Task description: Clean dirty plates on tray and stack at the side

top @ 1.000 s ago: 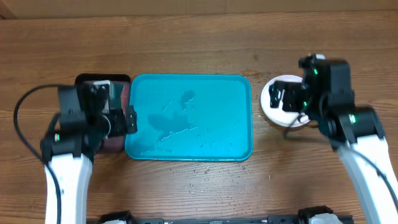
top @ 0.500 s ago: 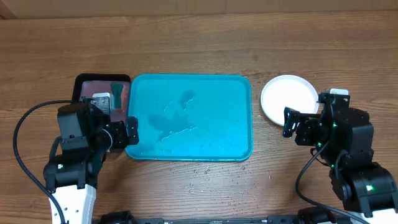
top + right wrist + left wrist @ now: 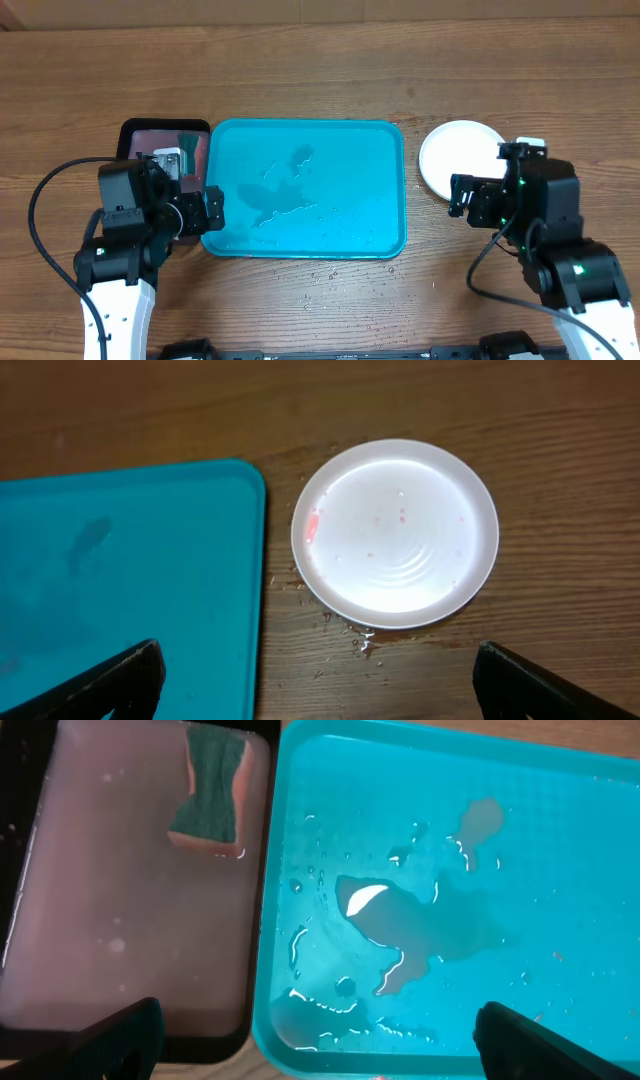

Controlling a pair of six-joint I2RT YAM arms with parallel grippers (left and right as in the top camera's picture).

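While droplets [image 3: 358,643] dot the wooden table [image 3: 300,60] | tray [image 3: 380,150] wet | plate [image 3: 452,160] beside

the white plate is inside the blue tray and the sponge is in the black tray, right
No: the white plate sits on the table beside the blue tray, not inside it, as the right wrist view shows. The sponge is in the black tray.

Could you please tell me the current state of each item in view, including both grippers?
turquoise tray: no plates on it, wet with puddles.
white plate: right side up on the table, beside the turquoise tray and not touching it, with a red smear near its left rim.
black tray: holds pinkish liquid.
sponge: lying in the black tray.
left gripper: open, empty.
right gripper: open, empty.
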